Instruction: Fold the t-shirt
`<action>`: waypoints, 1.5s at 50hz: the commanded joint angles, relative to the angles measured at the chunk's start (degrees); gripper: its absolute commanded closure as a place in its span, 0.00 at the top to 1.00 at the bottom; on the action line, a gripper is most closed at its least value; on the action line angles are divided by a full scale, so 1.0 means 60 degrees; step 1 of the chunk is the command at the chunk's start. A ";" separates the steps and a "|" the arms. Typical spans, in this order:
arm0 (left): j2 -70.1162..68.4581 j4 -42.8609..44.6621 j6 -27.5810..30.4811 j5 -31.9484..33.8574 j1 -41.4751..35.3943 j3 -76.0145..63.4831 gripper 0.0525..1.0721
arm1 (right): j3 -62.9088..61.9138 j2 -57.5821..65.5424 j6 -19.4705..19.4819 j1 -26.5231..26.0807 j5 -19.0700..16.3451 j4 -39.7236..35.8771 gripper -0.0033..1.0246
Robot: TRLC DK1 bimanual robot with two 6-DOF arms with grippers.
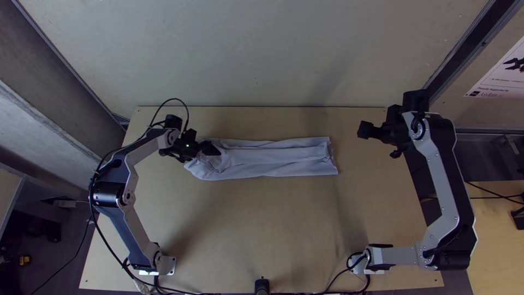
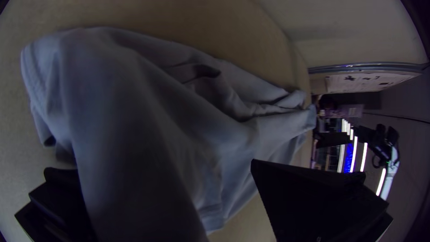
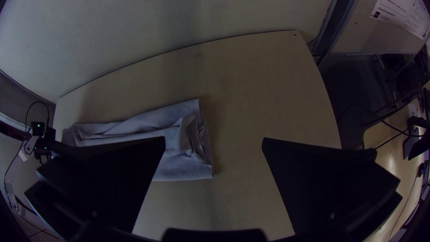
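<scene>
1. The pale blue-grey, soft cloth t-shirt (image 1: 273,164) lies on the light wooden table (image 1: 262,224), beyond its middle toward the far edge, as a long, narrow strip running from left to right.
2. Judging by that shape, the lengthwise folding looks largely done: the sides seem brought in, with long creases and layered cloth along the strip. The right end is fairly straight, though its layers look crumpled inside; the left end is rounder and looser.
3. The left gripper, with wide, flat black fingers (image 2: 313,197), is at the strip's left end. Its fingers are spread wide, with cloth between them but not pinched.
4. The right gripper, with matching broad black fingers (image 3: 327,179), is held above the table, to the right of the shirt and apart from it. It is wide open and holds nothing.
5. What seems left is the crosswise fold: shortening the strip into a compact bundle, then tidying it. I would put the task past halfway, but not finished.
6. The next move probably calls for the left gripper to close on the left end, lift it and carry it rightward over the rest. If it catches only the top layer, the strip could open up or twist.
</scene>
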 commanded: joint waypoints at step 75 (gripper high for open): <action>-0.2742 -0.3337 0.5671 -0.8966 0.2712 0.2129 0.02 | -0.1810 -0.1532 0.1182 0.0708 -0.0078 0.1360 0.96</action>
